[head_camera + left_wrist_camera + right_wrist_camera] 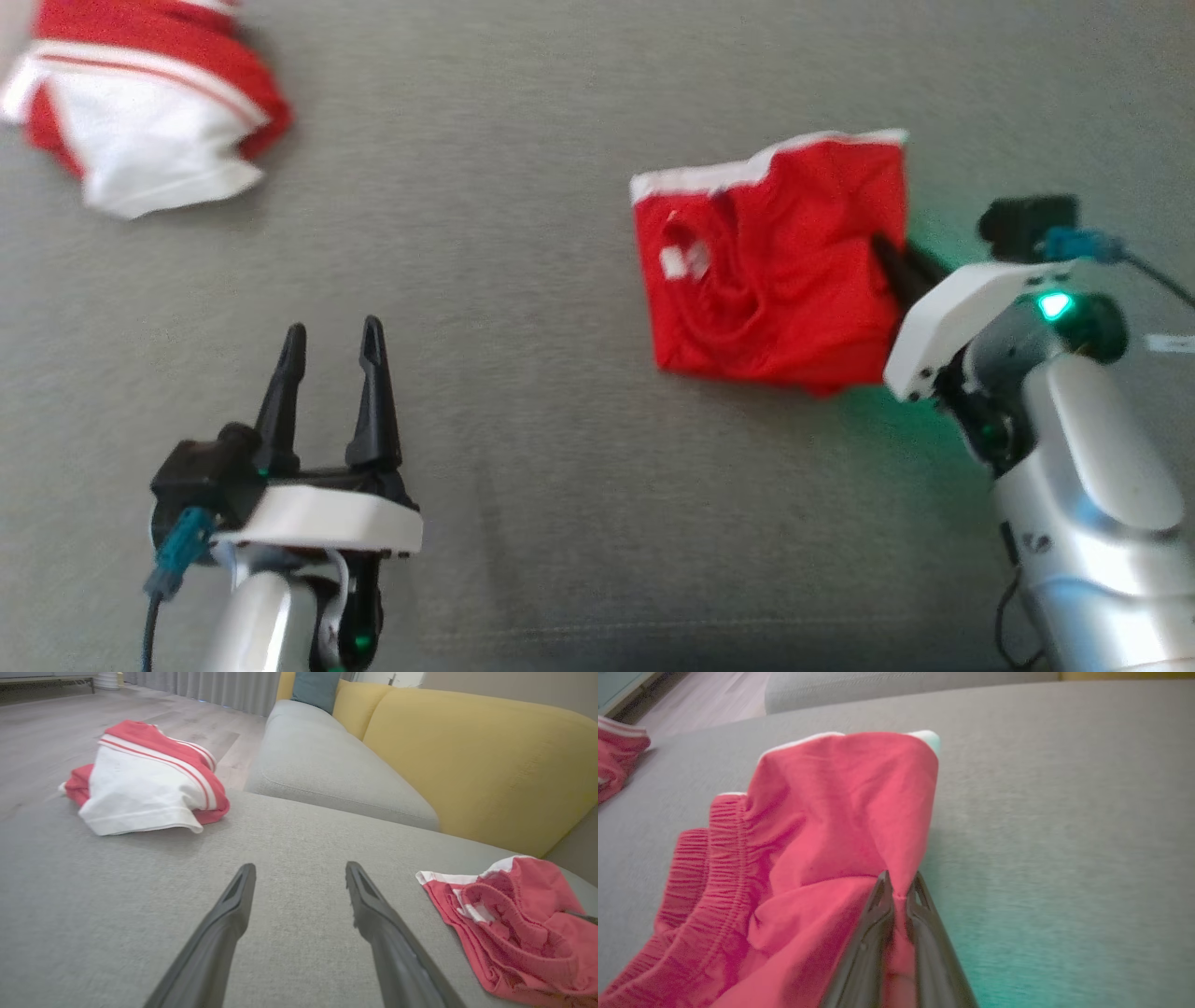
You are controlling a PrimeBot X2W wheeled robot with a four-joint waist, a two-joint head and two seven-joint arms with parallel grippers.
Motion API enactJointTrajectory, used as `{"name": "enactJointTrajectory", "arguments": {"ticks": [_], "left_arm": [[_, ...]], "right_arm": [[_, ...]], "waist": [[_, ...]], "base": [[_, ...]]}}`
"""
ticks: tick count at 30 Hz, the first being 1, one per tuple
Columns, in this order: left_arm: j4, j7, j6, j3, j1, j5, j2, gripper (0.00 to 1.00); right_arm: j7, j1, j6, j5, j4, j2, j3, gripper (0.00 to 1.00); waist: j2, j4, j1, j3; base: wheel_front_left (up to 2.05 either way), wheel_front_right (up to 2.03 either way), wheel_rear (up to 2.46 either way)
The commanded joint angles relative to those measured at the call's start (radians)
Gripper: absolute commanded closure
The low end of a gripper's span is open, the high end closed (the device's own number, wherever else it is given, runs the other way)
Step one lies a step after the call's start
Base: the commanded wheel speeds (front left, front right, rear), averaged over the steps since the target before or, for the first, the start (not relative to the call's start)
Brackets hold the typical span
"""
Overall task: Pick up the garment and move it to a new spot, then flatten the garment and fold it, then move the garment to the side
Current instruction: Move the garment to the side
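The garment (770,261) is a folded pair of red shorts with a white hem, lying on the grey cushion at the right. It also lies at the lower right of the left wrist view, garment (518,924). My right gripper (885,250) reaches into its right edge, and in the right wrist view the right gripper (899,884) is shut on a fold of the red cloth (831,826). My left gripper (331,345) stands open at the lower left, above bare cushion, with nothing between its fingers (233,914).
A second red and white garment (140,112) lies crumpled at the far left of the grey seat (523,373). Yellow back cushions (467,760) and a teal pillow (315,688) stand behind, with wooden floor (56,732) beyond the seat's edge.
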Motion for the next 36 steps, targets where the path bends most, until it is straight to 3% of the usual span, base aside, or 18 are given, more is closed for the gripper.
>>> {"name": "enactJointTrajectory", "arguments": {"ticks": [1,11,17,26,36], "left_arm": [[-0.036,-0.008,-0.006,0.035,-0.035,0.013,-0.001,0.0],[-0.048,-0.008,-0.048,0.05,-0.099,0.096,0.024,0.0],[-0.043,-0.001,-0.066,0.02,-0.137,0.13,0.051,0.0],[-0.062,0.012,-0.063,0.005,-0.144,0.138,0.064,0.0],[-0.093,0.003,-0.052,-0.012,-0.149,0.126,0.048,0.0]], "right_arm": [[-0.017,-0.033,-0.001,-0.008,-0.046,-0.003,0.004,1.0],[-0.078,-0.097,-0.001,-0.033,-0.095,0.032,-0.068,1.0],[-0.118,-0.124,-0.001,-0.024,-0.073,0.058,-0.075,1.0],[-0.155,-0.161,-0.001,-0.037,-0.028,0.053,-0.098,1.0],[-0.104,-0.326,-0.001,-0.194,0.103,-0.116,-0.198,1.0]], "waist": [[0.0,-0.061,-0.0001,0.036],[0.0,-0.317,-0.0001,0.142],[0.0,-0.406,-0.0001,0.178],[0.0,-0.4,-0.0001,0.181],[0.0,-0.287,-0.0001,0.188]], "base": [[0.0,0.0,0.0],[0.0,0.0,0.0],[0.0,0.0,0.0],[0.0,0.0,0.0],[0.0,0.0,0.0]]}}
